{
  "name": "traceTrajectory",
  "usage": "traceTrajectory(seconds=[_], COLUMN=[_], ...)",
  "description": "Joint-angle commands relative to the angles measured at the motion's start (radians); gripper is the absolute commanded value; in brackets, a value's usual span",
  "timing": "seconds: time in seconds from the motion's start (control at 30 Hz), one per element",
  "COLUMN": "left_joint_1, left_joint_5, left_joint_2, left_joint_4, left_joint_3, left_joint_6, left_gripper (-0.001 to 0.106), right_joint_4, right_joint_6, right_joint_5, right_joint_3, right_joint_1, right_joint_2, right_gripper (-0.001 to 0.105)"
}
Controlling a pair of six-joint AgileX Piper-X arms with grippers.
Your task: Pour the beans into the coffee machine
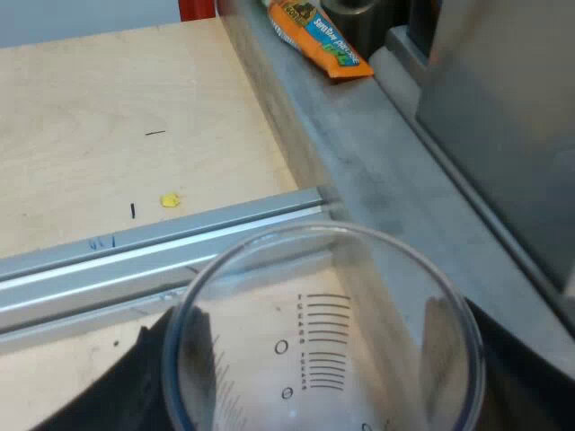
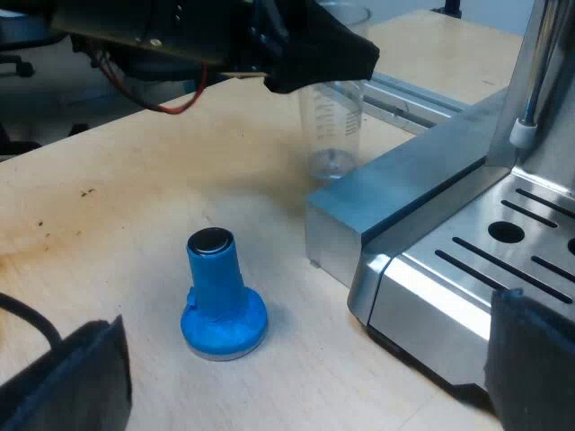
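Writing: the measuring glass [image 1: 323, 359] carries more than one ladder of printed scale lines with small figures beside them, too small to read. The orange and blue packet [image 1: 319, 36] has print I cannot make out. There are faint blue pen marks on the metal rail [image 1: 153, 247].
Left gripper [image 1: 323, 382]: its dark fingers [image 1: 135, 386] sit on either side of the glass, clamped on its wall.
Measuring glass: one, clear plastic, round, with a thick rim. The wood shows through its bottom. From the right wrist view it hangs under the left fingers, just beside the corner of the espresso machine [image 2: 467, 260]. I cannot tell whether its base touches the table.
Right gripper [image 2: 296, 368]: two black fingers [image 2: 72, 382] spread wide, holding nothing.
Tamper [image 2: 220, 292]: one, blue, with a flared base and a dark flat top. It stands upright between and just ahead of the right fingers.
Machine: brushed grey metal with boxy edges and a slotted drip grille [image 2: 530, 242] by the right gripper's far finger.
Table [image 2: 135, 206]: pale plywood, scuffed, with one yellow speck [image 1: 170, 200].
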Motion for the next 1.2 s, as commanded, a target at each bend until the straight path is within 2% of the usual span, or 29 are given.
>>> traceTrajectory(seconds=[0.03,0.2,0.3,0.47,0.83,1.07,1.2], left_joint_1=[0.001,0.001,0.001,0.001,0.001,0.001,0.001], left_joint_5=[0.007,0.007,0.007,0.007,0.007,0.007,-0.006], left_joint_2=[0.043,0.095,0.097,0.097,0.097,0.09,0.077], left_joint_4=[-0.089,-0.139,-0.138,-0.138,-0.124,-0.092,0.087], left_joint_3=[-0.003,-0.003,-0.005,-0.005,-0.007,-0.009,-0.043], left_joint_6=[-0.002,-0.002,-0.002,-0.002,-0.002,-0.002,-0.002], left_gripper=[0.005,0.006,0.012,0.04,0.067,0.069,0.069], right_joint_4=[-0.014,-0.014,-0.014,-0.014,-0.014,-0.014,-0.014], right_joint_6=[-0.004,-0.004,-0.004,-0.004,-0.004,-0.004,-0.004], right_joint_5=[0.006,0.006,0.006,0.006,0.006,0.006,0.006], right_joint_3=[0.0,0.0,0.0,0.0,0.0,0.0,0.0], right_joint_1=[0.001,0.001,0.001,0.001,0.001,0.001,0.001], right_joint_2=[-0.002,-0.002,-0.002,-0.002,-0.002,-0.002,-0.002], right_gripper=[0.081,0.081,0.081,0.081,0.081,0.081,0.081])
